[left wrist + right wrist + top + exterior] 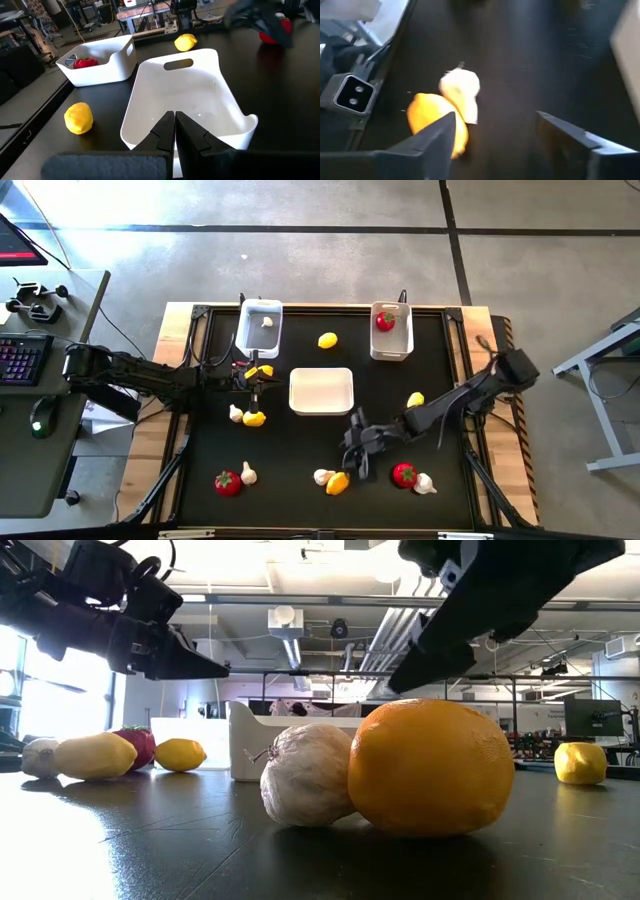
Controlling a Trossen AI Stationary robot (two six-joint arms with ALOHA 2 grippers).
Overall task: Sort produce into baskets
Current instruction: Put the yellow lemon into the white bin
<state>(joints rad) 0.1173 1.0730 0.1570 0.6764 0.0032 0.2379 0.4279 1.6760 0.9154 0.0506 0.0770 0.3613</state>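
Right hand [495,135] wide near orange [436,122]; left hand [175,131] closed, seemingly empty per wrist view.

Floor: grey concrete [330,260] crossed by dark seam lines.
Table: black top [300,450] set in a pale wooden frame [178,320].
Side desk: a keyboard with coloured keys [20,360] and a mouse [40,418].
Ceiling: exposed ducts [285,625] and beams.
Light: bright window [50,690] beyond the table.
Far room: monitor [590,718].
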